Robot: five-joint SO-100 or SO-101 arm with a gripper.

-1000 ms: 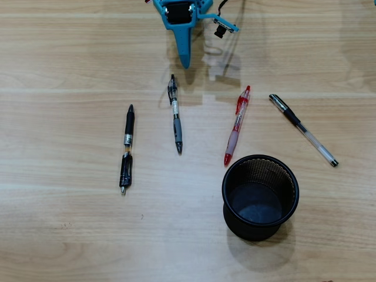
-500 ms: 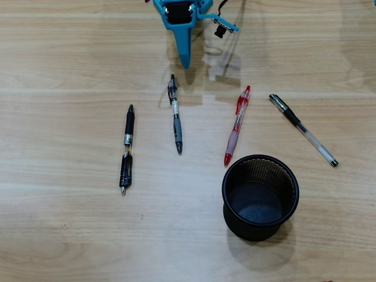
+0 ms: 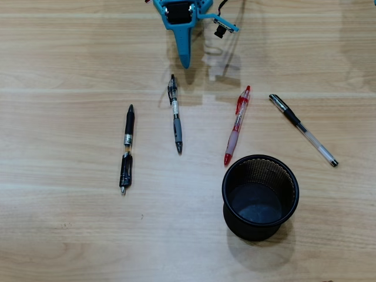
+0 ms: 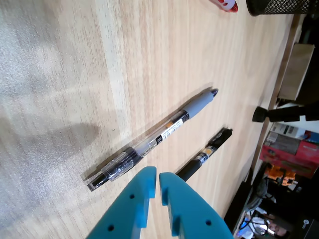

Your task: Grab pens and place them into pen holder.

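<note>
With its fingers nearly closed and empty, the pincer (image 4: pixel 158 180) hovers just short of the grey-sleeved pen (image 4: pixel 157 141), while all four pens lie apart on the surface (image 3: pixel 70 235), outside the pen holder (image 3: pixel 260 197).

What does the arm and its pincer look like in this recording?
The arm is bright blue plastic with a black block set into it and thin dark cables beside it. The pincer has two flat blue tapering fingers with small round holes in them. No markings are visible.
</note>
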